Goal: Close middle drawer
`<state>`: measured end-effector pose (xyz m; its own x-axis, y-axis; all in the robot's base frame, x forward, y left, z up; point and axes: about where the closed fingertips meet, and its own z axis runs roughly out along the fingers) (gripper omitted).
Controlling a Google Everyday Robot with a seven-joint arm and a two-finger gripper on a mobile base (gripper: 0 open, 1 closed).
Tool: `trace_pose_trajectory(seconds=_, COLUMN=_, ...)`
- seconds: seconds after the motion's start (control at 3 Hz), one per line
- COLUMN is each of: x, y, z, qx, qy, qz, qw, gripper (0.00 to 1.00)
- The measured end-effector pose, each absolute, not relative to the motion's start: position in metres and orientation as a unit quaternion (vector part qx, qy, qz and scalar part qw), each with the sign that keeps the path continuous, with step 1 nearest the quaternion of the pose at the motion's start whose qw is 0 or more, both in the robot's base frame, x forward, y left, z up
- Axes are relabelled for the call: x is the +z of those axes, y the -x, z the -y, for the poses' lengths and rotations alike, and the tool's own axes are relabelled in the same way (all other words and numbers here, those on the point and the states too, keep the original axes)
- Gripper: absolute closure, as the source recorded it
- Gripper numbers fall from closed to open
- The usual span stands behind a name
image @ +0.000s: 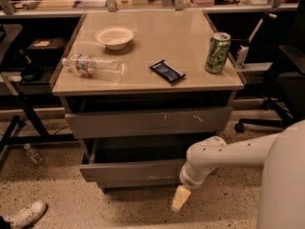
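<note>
My tool (177, 199), spread or pressed I cannot tell, hangs at 5 o'clock off the wide grey middle drawer (133, 173); push its front squarely toward 12.

Gripper (180, 198) before middle drawer (133, 173) — arm (228, 154) cropped

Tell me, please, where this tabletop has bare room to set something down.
Free: back middle between bowl and green can; front middle beside snack bar. Crowded: left side, around the water bottle. The claw hangs below, near the floor.
</note>
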<state>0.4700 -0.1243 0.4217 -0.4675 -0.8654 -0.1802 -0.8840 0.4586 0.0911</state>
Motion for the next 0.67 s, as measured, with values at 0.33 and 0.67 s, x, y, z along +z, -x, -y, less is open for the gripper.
trace_pose_trajectory(seconds=0.33, x=0.4216, y=-0.47, z=0.1243, qx=0.086, qy=0.513, qz=-0.852, qw=0.054, gripper=0.0)
trace_pose_trajectory(seconds=0.67, x=0.4216, y=-0.47, z=0.1243, qx=0.086, qy=0.513, qz=-0.852, qw=0.054, gripper=0.19)
